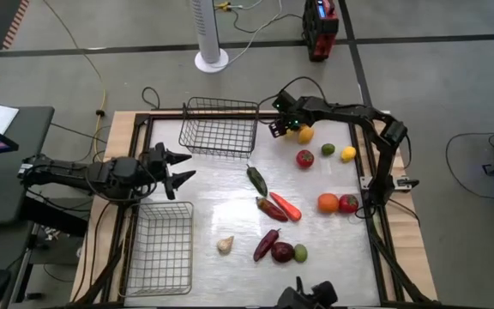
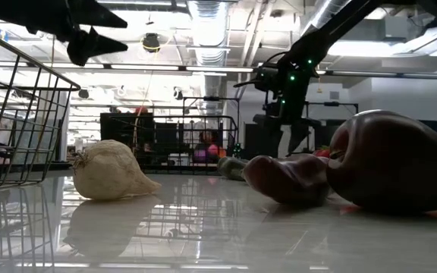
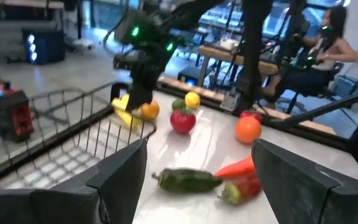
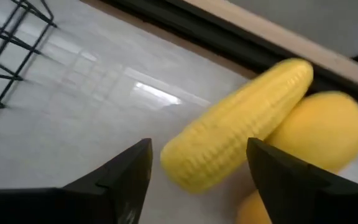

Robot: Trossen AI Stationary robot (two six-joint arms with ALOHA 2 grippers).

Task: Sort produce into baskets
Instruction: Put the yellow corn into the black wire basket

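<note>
R end effector (image 4: 194, 171) over corn (image 4: 238, 121), upper centre of high view by far basket (image 1: 219, 127); fingers apart, nothing held. Corn beside lemon (image 4: 319, 137); looks light, stiff, ridged, may roll — grip across mid-length. L end effector (image 1: 178, 172) apart, idle left.

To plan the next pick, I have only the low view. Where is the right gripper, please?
Observer: The right gripper is open at the corn, near the table's far edge.
Operator: Is anything near that corn?
Observer: A yellow-orange fruit lies right against it.
Operator: Is anything in the baskets?
Observer: No, the basket near the right arm and the basket near the left arm both hold nothing.
Operator: And the other arm?
Observer: The left gripper is open between the two baskets.
</note>
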